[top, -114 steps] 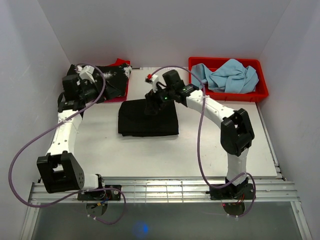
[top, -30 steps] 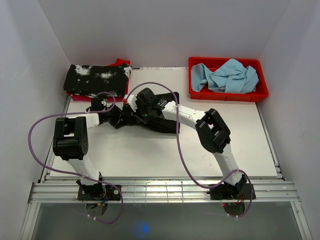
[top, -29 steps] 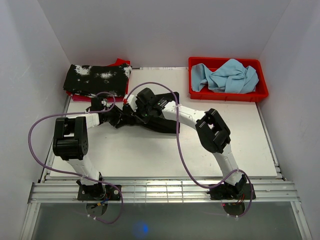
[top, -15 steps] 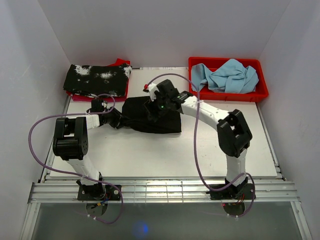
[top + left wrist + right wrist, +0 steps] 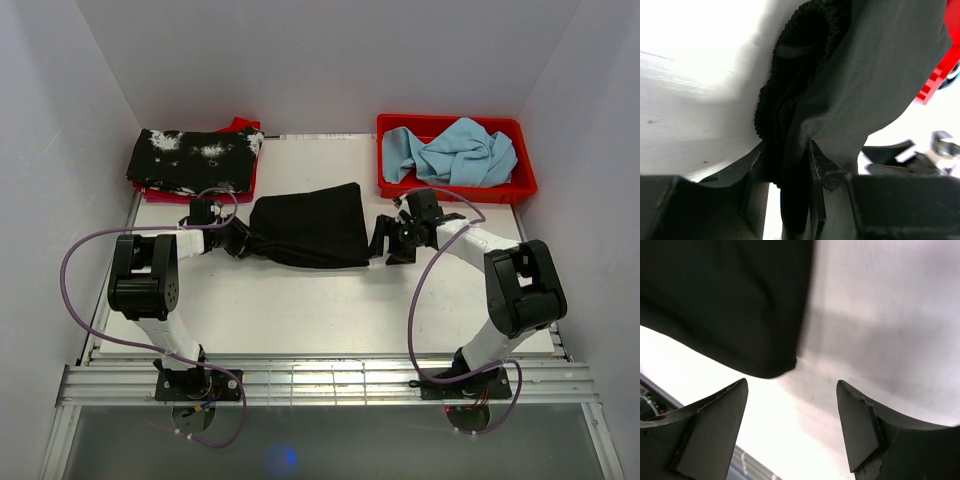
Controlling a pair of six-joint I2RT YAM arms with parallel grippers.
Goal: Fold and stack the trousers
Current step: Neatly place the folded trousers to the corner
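Since half a second ago the right arm has come off the top of the plain black soft fabric trousers [image 5: 305, 225] and swung to the right, so the right gripper [image 5: 386, 244] now sits low over the flat white table [image 5: 300, 300] just beside the garment's right edge, not touching it. Its wrist view shows the right gripper [image 5: 791, 385] with jaws spread wide, nothing between its two dark fingers [image 5: 720, 415], and a rounded corner of the black cloth [image 5: 715, 290] in the upper left of the frame, above the gap. The trousers lie as a folded, roughly rectangular bundle in the middle of the overhead view, narrowing toward the left. There the left gripper [image 5: 240, 240] keeps its place at the left end. In the left wrist view, the left gripper [image 5: 785, 150] is pinching a thick fold of the cloth beside the gathered, ribbed waistband [image 5: 795, 55]. At the upper right of the overhead view a red plastic tray [image 5: 455, 192] holds a crumpled light blue cloth [image 5: 450, 150]. At the upper left lies a folded black garment with white splotches [image 5: 195, 160].
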